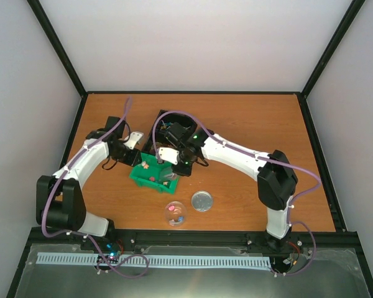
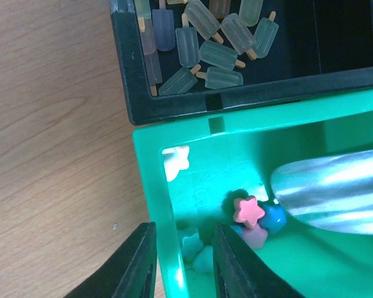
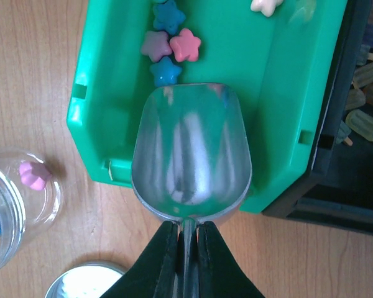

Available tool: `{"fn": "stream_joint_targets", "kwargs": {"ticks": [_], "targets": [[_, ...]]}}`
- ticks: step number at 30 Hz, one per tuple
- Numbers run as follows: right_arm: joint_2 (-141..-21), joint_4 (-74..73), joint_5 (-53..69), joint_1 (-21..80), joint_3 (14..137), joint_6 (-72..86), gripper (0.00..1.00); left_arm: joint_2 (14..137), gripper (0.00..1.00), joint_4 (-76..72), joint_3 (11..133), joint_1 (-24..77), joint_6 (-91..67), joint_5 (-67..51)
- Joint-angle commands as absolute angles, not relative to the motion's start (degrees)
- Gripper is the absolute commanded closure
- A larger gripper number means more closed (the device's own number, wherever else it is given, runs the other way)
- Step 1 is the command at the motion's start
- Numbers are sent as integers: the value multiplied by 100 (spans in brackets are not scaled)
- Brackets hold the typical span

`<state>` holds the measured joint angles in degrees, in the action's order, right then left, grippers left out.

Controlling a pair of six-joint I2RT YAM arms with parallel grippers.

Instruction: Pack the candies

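Several star-shaped candies (image 2: 248, 210) in pink, blue and purple lie in a green tray (image 2: 150, 186), with pale ones near its wall. The same candies (image 3: 186, 45) sit just beyond the mouth of a silver scoop (image 3: 191, 149). My right gripper (image 3: 186, 228) is shut on the scoop's handle, and the bowl rests empty inside the green tray (image 3: 112, 62). My left gripper (image 2: 183, 236) straddles the tray's side wall, one finger outside and one inside, with a gap on the inner side. In the top view both grippers (image 1: 137, 158) (image 1: 174, 162) meet at the green tray (image 1: 137, 177).
A clear jar (image 1: 175, 213) holding a few candies stands near the front, also seen as the jar (image 3: 12, 205) in the right wrist view. Its round silver lid (image 1: 202, 200) lies beside it. A black tray (image 2: 174, 108) of popsicle-shaped pieces adjoins the green tray.
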<state>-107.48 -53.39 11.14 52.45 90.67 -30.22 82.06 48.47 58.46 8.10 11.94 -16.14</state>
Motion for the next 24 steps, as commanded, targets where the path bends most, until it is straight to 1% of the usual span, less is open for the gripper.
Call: {"fn": "stream_joint_targets", "kwargs": {"ticks": [1,9,14,16,20,24], "targets": [[-11069,-5836,1153,5309,9390,-3189,97,8335,73,4799,5918,824,1124,-1829],[-11545,-5885,1542,5344,9632,-3205,97,8483,82,4797,5959,854,1077,-1964],[-11700,-5480,1862,5344,9599,-2992,97,8443,88,4761,5861,870,1055,-2032],[-11812,-5323,1956,5344,9591,-2923,97,8431,92,4765,5860,879,1042,-2041],[-12006,-4895,1945,5344,9493,-2796,97,8417,98,4764,5862,894,1037,-2046],[-11941,-4227,2003,5344,9148,-2596,97,8411,99,4766,5854,914,1046,-2058]]}}
